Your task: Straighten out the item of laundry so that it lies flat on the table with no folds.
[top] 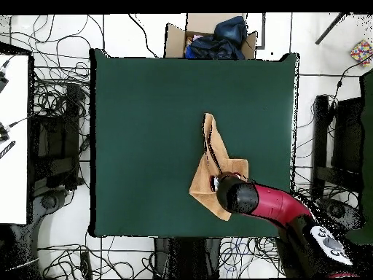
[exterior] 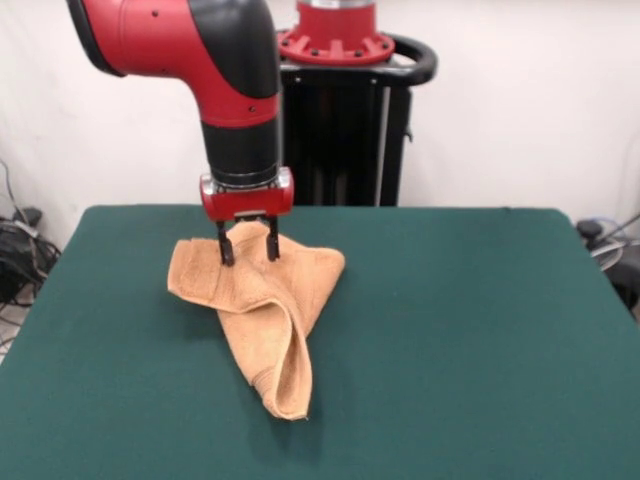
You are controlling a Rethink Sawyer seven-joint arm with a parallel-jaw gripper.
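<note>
Front view: the red and black arm (exterior: 215,60) is reaching down over the green worktop (exterior: 480,330), and its gripper (exterior: 248,248) is sitting at the far end of the tan towel (exterior: 265,310). The two dark fingers (exterior: 226,250) are standing a little apart, straddling a raised peak of cloth that is poking up between them. They are not actually pinching that peak; the tips are touching or nearly touching the fabric on either side.

The towel is lying crumpled, not flat. Its wider bunched part is sitting under and around the fingers, with a lobe spreading toward the picture's left and another toward the right. From there a long folded tongue is running toward the camera, narrowing to a blunt end, with one edge rolled up into a standing ridge (a shadowed crease is showing along it).

Overhead view: the towel (top: 210,164) is lying on the worktop (top: 146,131), right of centre and toward the edge at the picture's bottom. The arm (top: 266,204) is covering its lower right side, so the fingers are hidden here. The narrow tongue is pointing toward the top of the picture.
</note>
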